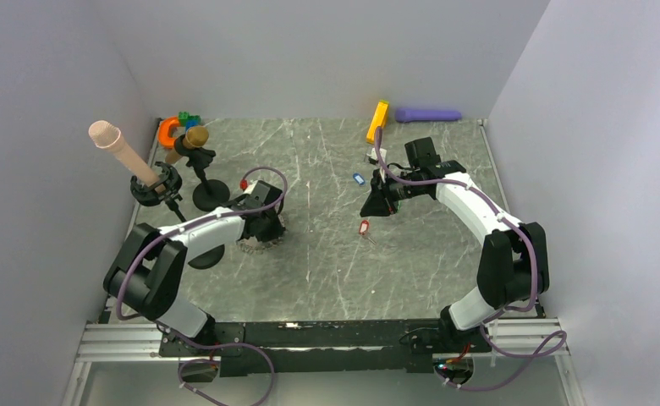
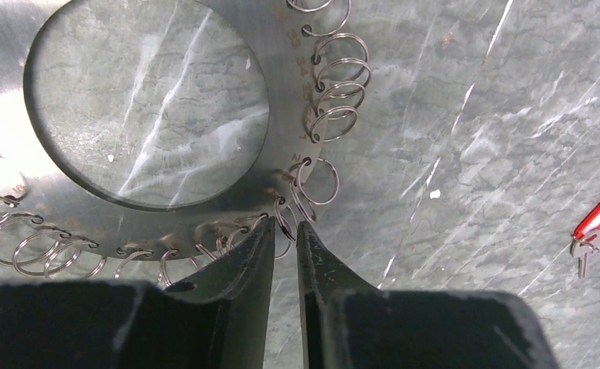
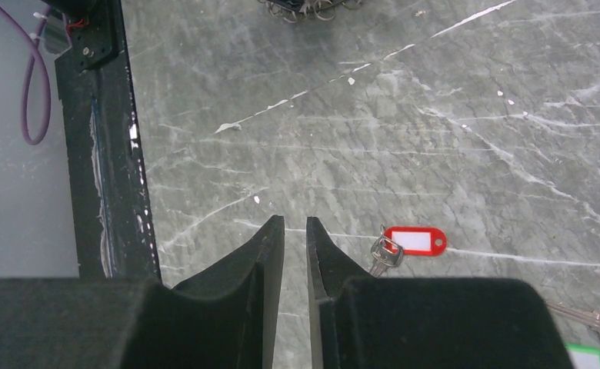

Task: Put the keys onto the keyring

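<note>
At the near edge, a black rail (image 3: 101, 115) borders the grey marbled tabletop (image 1: 327, 271). On the left side the keyring (image 2: 285, 115) lies flat: a thin metal disc with a large round hole in its middle and small wire loops threaded through holes along its rim. Tiny numbers are stamped beside those holes, but they are too blurred to read. The left claw (image 2: 285, 227) is right at the disc's edge with its jaws drawn almost together, only a thin slit between them. One wire loop sits just at the tips, and I cannot tell whether it is pinched. On the right side, the red key tag (image 3: 414, 241) lies on the tabletop well apart from the keyring. It has a white paper window with nothing written on it and a small metal ring at one end. The right claw (image 3: 295, 221) hangs close beside this tag without touching it, its jaws nearly closed and nothing between them. A green key tag (image 3: 588, 357) shows only as a corner at the bottom right of the right wrist view, with a metal key by it. A little farther out, the blue key tag (image 1: 359, 178) lies just beyond the right claw. Against the back wall lie a yellow block (image 1: 377, 121) and a purple cylinder (image 1: 428, 114), neither with readable writing.
</note>
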